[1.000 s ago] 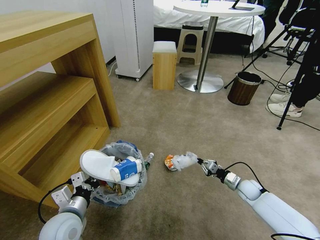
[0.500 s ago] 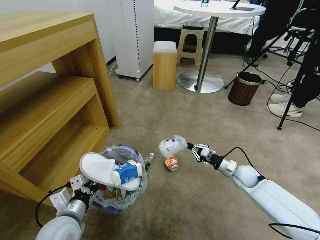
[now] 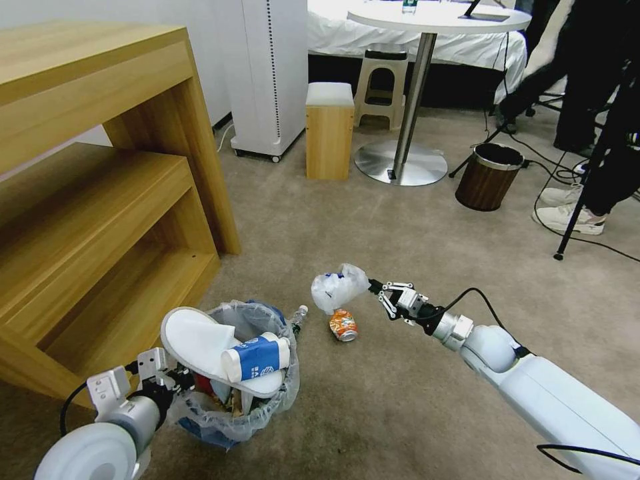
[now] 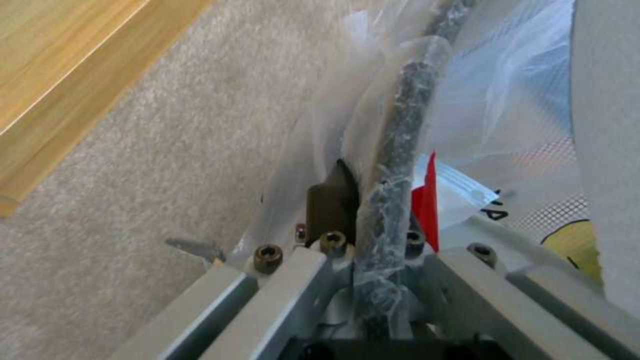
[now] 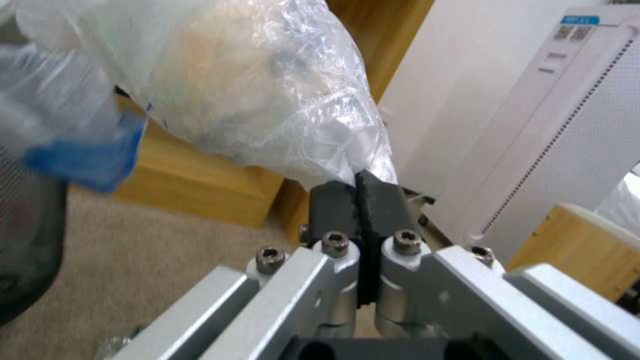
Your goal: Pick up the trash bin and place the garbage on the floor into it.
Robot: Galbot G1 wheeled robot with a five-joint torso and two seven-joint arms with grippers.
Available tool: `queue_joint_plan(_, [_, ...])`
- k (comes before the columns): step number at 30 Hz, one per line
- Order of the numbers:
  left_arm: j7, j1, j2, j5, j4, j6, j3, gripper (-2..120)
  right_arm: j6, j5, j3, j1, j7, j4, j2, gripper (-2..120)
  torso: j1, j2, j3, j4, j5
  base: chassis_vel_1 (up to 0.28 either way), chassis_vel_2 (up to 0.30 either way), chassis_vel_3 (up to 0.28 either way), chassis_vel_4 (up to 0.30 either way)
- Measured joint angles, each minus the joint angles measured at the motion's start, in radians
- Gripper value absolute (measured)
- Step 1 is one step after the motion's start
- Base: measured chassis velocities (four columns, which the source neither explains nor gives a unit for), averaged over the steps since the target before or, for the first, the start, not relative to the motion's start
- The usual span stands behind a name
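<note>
The trash bin (image 3: 250, 410), lined with a crinkled plastic bag, is at lower left on the beige carpet floor (image 3: 400, 233). A white slipper (image 3: 197, 340) and a blue-white cup (image 3: 257, 357) lie across its top. My left gripper (image 3: 175, 381) is shut on the bin's rim (image 4: 400, 150), its jaws pinched over the bag-covered edge (image 4: 370, 187). My right gripper (image 3: 375, 289) is shut on a white plastic wad (image 3: 337, 287), held above the floor (image 5: 358, 182); the wad (image 5: 253, 95) bulges past the fingertips. An orange can (image 3: 343, 326) lies below it, and a small bottle (image 3: 298, 315) rests beside the bin.
A wooden shelf unit (image 3: 100, 187) stands close on the left. Farther back are a white appliance (image 3: 267, 73), a wooden stool (image 3: 329, 130), a round table's base (image 3: 400, 163) and a brown bin (image 3: 489, 177). Tripod legs (image 3: 580, 200), cables and a person's shoes crowd the right.
My right gripper has risen with the wad from beside the orange can to above and past it. The bin and my left gripper have shifted slightly nearer to me.
</note>
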Motion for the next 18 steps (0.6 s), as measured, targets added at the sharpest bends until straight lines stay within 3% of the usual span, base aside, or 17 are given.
queue_joint_plan(6, [-0.016, 0.003, 0.061, -0.037, -0.002, -0.001, 0.001, 0, -0.009, 0.021, -0.016, 0.027, 0.004, 0.025, 0.002, 0, 0.0, 0.0, 0.0, 0.0, -0.0001, 0.0, 0.0, 0.0, 0.0])
queue_joint_plan(18, [-0.017, -0.017, 0.101, -0.062, 0.006, -0.013, 0.016, 0, -0.032, 0.047, -0.067, 0.084, 0.018, 0.048, 0.016, 0, 0.0, 0.0, 0.0, 0.0001, 0.0, 0.0, 0.0, 0.0, 0.0])
